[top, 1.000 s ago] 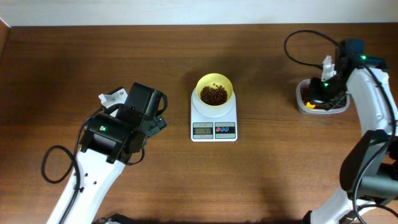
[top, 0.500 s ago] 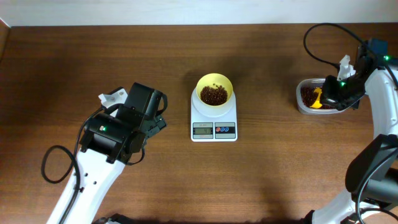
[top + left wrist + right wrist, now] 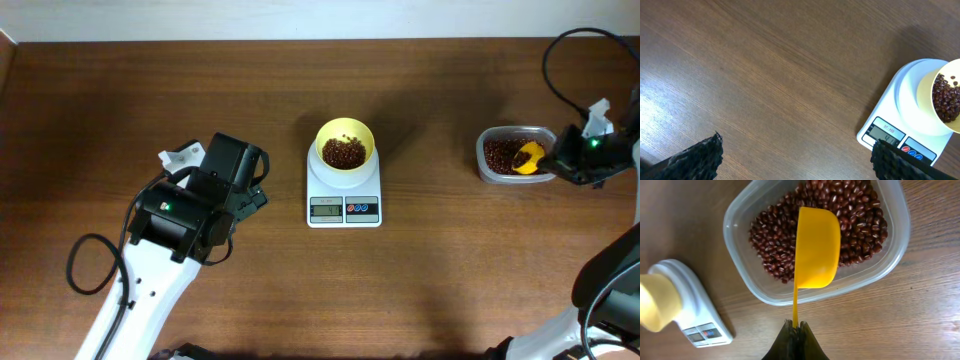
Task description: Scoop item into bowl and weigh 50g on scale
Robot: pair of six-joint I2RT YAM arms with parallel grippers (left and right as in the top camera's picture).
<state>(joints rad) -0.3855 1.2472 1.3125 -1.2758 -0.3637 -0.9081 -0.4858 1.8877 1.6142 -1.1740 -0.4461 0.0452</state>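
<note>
The yellow bowl (image 3: 346, 147) sits on the white scale (image 3: 344, 205) at the table's middle, holding a heap of red-brown beans (image 3: 344, 153). More beans (image 3: 860, 220) fill a clear container (image 3: 490, 170) at the right. My right gripper (image 3: 795, 324) is shut on the thin handle of a yellow-orange scoop (image 3: 817, 247), whose cup hangs turned on its side over the container's beans. My left gripper (image 3: 795, 155) stands open over bare wood left of the scale (image 3: 890, 125), with nothing between its fingers. The bowl (image 3: 945, 95) shows at that view's right edge.
The left arm's black body (image 3: 195, 205) lies over the table's left half, with a cable loop (image 3: 90, 265) beside it. The right arm (image 3: 600, 150) reaches in from the right edge. A cable (image 3: 570, 45) arcs above the container.
My right gripper has drawn back to the right, pulling the scoop toward the container's right side and uncovering the beans. The left arm, bowl and scale have not moved.
</note>
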